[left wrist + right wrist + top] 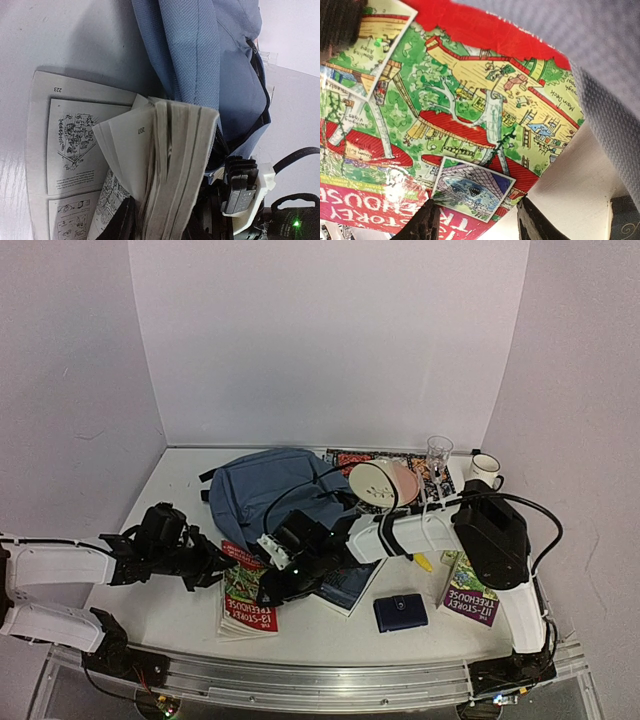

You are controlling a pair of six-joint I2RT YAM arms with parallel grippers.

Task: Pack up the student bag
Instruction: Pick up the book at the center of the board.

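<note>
1. Surface: white tabletop (180,490), closed in by plain white walls (320,340) on the left, far and right sides. A metal rail (330,680) runs along the near edge.
2. The student bag (262,485) lies flat near the middle of the far edge, touching the paperback (246,590) that sits just nearer.
3. A dark wallet (400,612) lies towards the near right corner, well apart from the bag.
4. Hidden or cut off: the right arm (420,532) crosses the bag's near right part and covers it. In the right wrist view the bag is only a blurred blue weave along the top and right, out of focus. In the left wrist view the frame's bottom edge cuts off most of the pincer's fingers.
5. Left gripper (208,568): clenched on a thick sheaf of the paperback's fanned pages, at the book's left side.
6. Right gripper (278,558): jaws standing apart over the paperback's red and green cover. The cover's edge shows in the gap. Contact with the cover cannot be made out.
7. Bag orientation: its long axis runs roughly left to right along the far edge, with a black strap poking out at the left end. In the left wrist view, black zip trim runs along the bag's right-hand edge.
</note>
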